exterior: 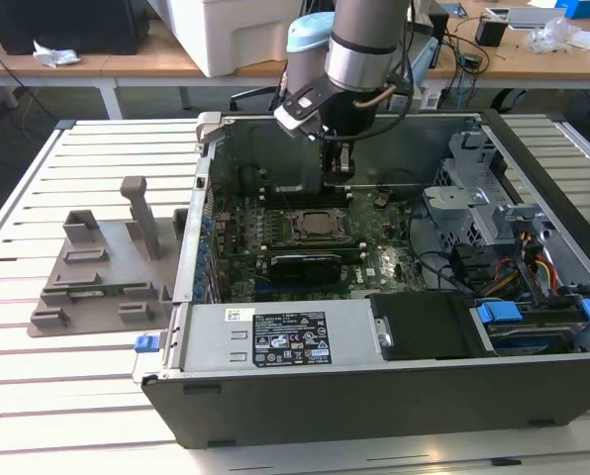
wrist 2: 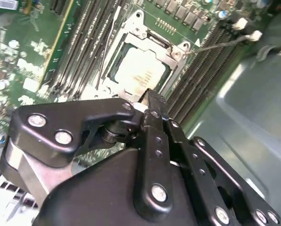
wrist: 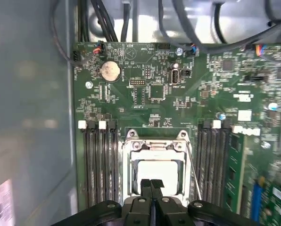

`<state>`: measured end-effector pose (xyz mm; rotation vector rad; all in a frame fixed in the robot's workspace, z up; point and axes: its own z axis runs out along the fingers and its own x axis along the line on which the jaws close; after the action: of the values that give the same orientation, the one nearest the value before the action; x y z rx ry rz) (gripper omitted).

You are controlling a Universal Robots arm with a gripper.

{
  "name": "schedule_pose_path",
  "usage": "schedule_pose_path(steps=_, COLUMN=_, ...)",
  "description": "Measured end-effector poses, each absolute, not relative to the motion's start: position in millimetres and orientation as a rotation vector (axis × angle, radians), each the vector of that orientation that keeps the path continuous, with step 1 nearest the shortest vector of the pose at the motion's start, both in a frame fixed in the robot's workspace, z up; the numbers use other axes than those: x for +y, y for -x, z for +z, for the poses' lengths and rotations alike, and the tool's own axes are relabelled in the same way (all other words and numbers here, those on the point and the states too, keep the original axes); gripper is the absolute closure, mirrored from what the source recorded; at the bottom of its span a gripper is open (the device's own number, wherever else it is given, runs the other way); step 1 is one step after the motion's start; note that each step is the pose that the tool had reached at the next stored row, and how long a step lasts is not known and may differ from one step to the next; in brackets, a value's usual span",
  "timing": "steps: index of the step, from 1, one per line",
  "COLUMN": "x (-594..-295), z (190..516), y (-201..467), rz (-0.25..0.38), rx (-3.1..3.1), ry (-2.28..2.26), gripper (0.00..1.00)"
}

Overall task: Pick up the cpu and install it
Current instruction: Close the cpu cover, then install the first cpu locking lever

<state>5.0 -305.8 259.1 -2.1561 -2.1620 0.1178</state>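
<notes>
The cpu [exterior: 320, 226] sat in the socket [exterior: 297, 226], mid-frame in the exterior view. The gripper [wrist: 151, 185] was closed and empty. The cpu was likely light and fragile: hold its edges.

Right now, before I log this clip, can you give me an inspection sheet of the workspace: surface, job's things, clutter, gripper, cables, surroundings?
Surface: white slatted table carrying an open computer case.
Job's things: cpu lies flat inside the socket frame on the green board.
Clutter: grey plastic fixture on the table, at the exterior view's left of the case.
Gripper: gripper shut, holding nothing, tips over the cpu's edge; contact cannot be told.
Cables: coloured wires inside the case at the exterior view's right; black cables beyond the board.
Surroundings: desks behind the table.
</notes>
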Motion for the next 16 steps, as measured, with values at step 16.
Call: schedule_pose_path(steps=16, x=-305.8, z=263.5, y=-5.0, rz=0.128, rx=-2.330, ry=1.983, gripper=0.89)
